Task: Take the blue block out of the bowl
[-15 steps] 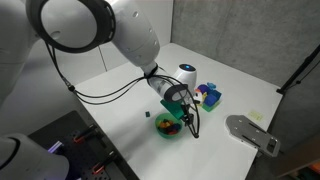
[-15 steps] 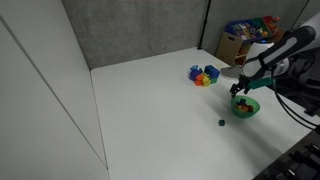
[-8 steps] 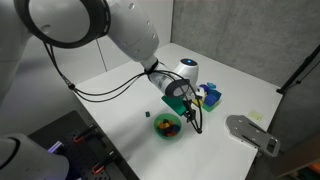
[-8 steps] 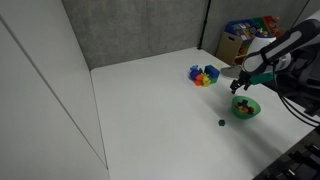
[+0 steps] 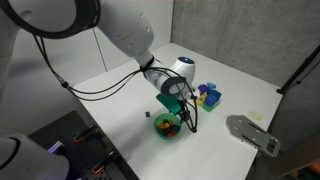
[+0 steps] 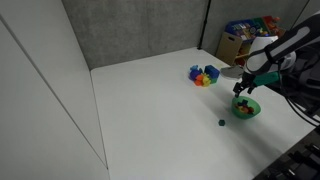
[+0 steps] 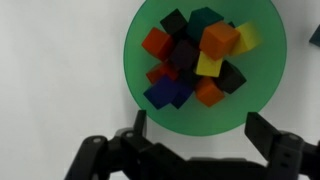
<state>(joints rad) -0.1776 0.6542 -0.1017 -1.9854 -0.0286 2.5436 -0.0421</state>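
Note:
A small green bowl point(image 7: 205, 70) holds several coloured blocks: red, orange, yellow, black, dark green. The blue block point(image 7: 164, 92) lies at the lower left of the pile. The bowl also shows in both exterior views point(image 5: 167, 128) point(image 6: 245, 107). My gripper point(image 7: 200, 130) hangs straight above the bowl, open and empty, its two black fingers straddling the bowl's near rim. In the exterior views the gripper point(image 5: 178, 108) point(image 6: 243, 89) is a short way above the bowl.
A cluster of coloured blocks point(image 5: 208, 96) point(image 6: 204, 75) stands behind the bowl. A small dark block point(image 5: 147, 115) point(image 6: 221, 124) lies on the white table beside the bowl. A grey device point(image 5: 250, 132) sits near the table's edge.
The gripper has lifted slightly and shifted a little above the bowl. The bowl and blocks have not moved.

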